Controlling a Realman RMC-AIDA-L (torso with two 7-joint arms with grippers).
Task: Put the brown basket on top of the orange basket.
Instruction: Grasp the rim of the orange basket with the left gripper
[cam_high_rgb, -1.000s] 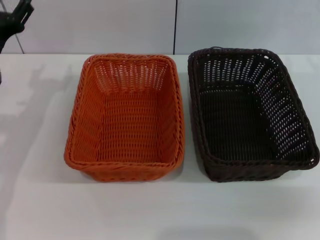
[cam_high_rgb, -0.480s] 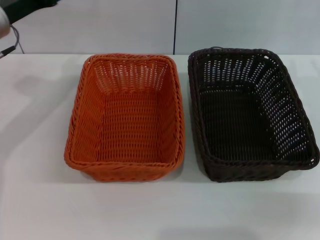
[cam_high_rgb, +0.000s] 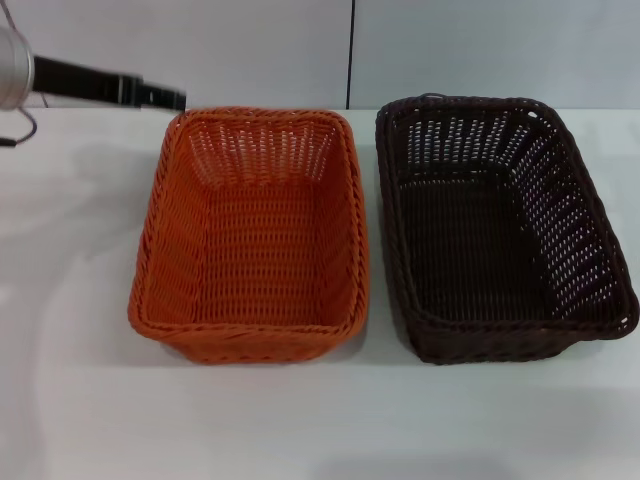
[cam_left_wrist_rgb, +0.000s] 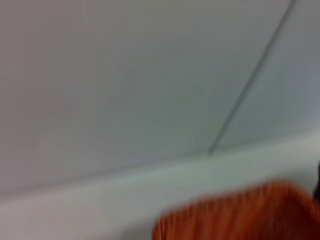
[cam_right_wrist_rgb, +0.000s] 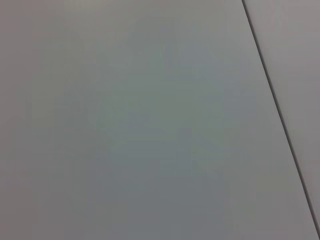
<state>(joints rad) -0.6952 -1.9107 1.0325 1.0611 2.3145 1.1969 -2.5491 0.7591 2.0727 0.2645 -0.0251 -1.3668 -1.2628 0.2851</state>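
Brown basket (cam_high_rgb: 500, 230): sits upright on white table (cam_high_rgb: 70, 300), robot's right half of head view, mouth up, nothing inside. Braided rim all in view; near right corner runs close to frame edge.

Orange basket (cam_high_rgb: 255, 235): just beside it on robot's left, same size and shape, also upright, nothing inside. Long sides run parallel w/ narrow strip of table between; can't tell if rims touch at far end. Brown not on orange; both on table surface.

Left gripper (cam_high_rgb: 160, 97): only pincer in view. Dark, thin, comes in from upper left of head view behind a silver cylindrical arm segment (cam_high_rgb: 12, 66), tip near far-left corner of orange basket's rim. Seems above or behind that rim; contact can't be judged. Seen side-on as one dark bar, so whether jaws are spread or closed: can't tell. Holds nothing visible. Thin cable (cam_high_rgb: 22, 128) loops under arm segment.

Left wrist view: blurred. Orange basket edge (cam_left_wrist_rgb: 240, 215) at lower part of frame, pale wall (cam_left_wrist_rgb: 125, 80) w/ panel seam behind, table edge between. Own fingers not seen there.

Right gripper: not in any view. Right wrist view gives only grey wall panel (cam_right_wrist_rgb: 130, 120) w/ one dark seam.

Surroundings: wall behind table w/ vertical seam (cam_high_rgb: 350, 50) roughly between the two baskets. Nothing lies on or against brown basket.
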